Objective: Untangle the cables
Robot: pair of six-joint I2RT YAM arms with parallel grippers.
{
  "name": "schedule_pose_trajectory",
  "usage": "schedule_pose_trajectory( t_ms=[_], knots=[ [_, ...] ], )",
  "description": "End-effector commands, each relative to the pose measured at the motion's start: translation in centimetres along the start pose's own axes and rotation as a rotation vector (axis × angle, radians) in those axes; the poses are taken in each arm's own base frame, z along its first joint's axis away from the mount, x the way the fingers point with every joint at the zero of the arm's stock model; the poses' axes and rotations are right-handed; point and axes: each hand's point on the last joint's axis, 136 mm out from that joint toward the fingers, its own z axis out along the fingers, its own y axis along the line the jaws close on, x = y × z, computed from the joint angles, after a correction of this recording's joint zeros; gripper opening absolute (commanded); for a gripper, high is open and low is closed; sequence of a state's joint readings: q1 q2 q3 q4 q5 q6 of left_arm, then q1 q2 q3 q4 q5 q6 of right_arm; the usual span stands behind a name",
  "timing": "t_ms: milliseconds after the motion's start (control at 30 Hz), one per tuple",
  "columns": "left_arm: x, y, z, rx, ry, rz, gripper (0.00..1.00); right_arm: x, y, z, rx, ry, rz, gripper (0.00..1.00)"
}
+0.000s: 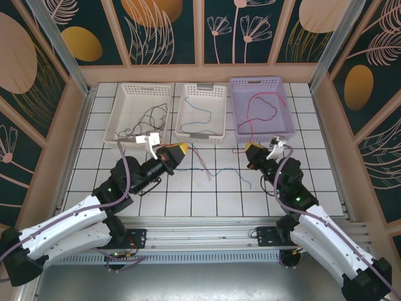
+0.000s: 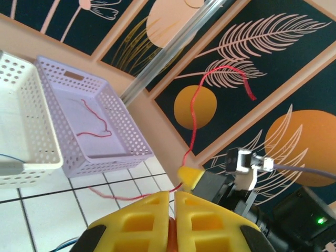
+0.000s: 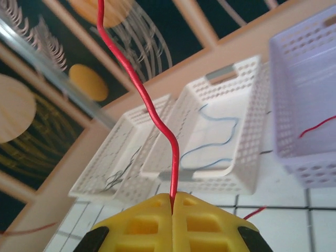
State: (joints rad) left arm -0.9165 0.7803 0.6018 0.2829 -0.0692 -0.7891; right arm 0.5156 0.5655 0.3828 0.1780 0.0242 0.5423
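Both grippers stand over the tiles in front of the baskets. My right gripper (image 3: 172, 195) is shut on a red cable (image 3: 157, 121) that rises steeply out of its jaws. My left gripper (image 2: 172, 194) is shut too, with red showing deep between its yellow fingers. The same red cable (image 2: 193, 126) trails past its tips and climbs from the right gripper's yellow fingertip (image 2: 190, 176). From above, the left gripper (image 1: 182, 149) and right gripper (image 1: 250, 149) face each other about two tiles apart. A blue cable (image 1: 235, 172) lies on the tiles between them.
Three baskets line the back. The left white basket (image 1: 119, 110) holds a black cable (image 1: 150, 116), the middle white basket (image 1: 216, 94) a blue cable (image 1: 202, 116), the lilac basket (image 1: 285, 94) a red cable (image 1: 263, 106). Wooden walls close in the tiled table.
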Motion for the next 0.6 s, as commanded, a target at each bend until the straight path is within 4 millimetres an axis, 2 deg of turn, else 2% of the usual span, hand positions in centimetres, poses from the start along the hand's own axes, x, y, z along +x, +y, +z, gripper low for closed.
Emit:
schedule_pose_trajectory(
  t_ms=[0, 167, 300, 433, 500, 567],
  knots=[
    [0.6, 1.9, -0.8, -0.094, 0.024, 0.056, 0.00, -4.0, -0.4, -0.9, 0.092, -0.092, -0.067, 0.00],
    [2.1, 4.6, -1.4, -0.190, 0.055, 0.077, 0.00, -8.1, -0.1, -0.7, 0.176, -0.153, -0.151, 0.00],
    [3.1, 6.2, -1.4, -0.233, 0.070, 0.086, 0.00, -10.4, -1.8, 1.5, 0.265, -0.141, -0.178, 0.00],
    [3.4, 6.6, -1.1, -0.251, 0.079, 0.094, 0.00, -11.3, -4.6, 4.6, 0.300, -0.077, -0.083, 0.00],
    [3.6, 6.6, -0.9, -0.244, 0.085, 0.093, 0.00, -11.2, -6.5, 6.4, 0.351, -0.041, -0.065, 0.00],
    [3.8, 6.6, -0.7, -0.243, 0.091, 0.092, 0.00, -10.2, -8.1, 8.4, 0.362, 0.029, -0.031, 0.00]
  ],
)
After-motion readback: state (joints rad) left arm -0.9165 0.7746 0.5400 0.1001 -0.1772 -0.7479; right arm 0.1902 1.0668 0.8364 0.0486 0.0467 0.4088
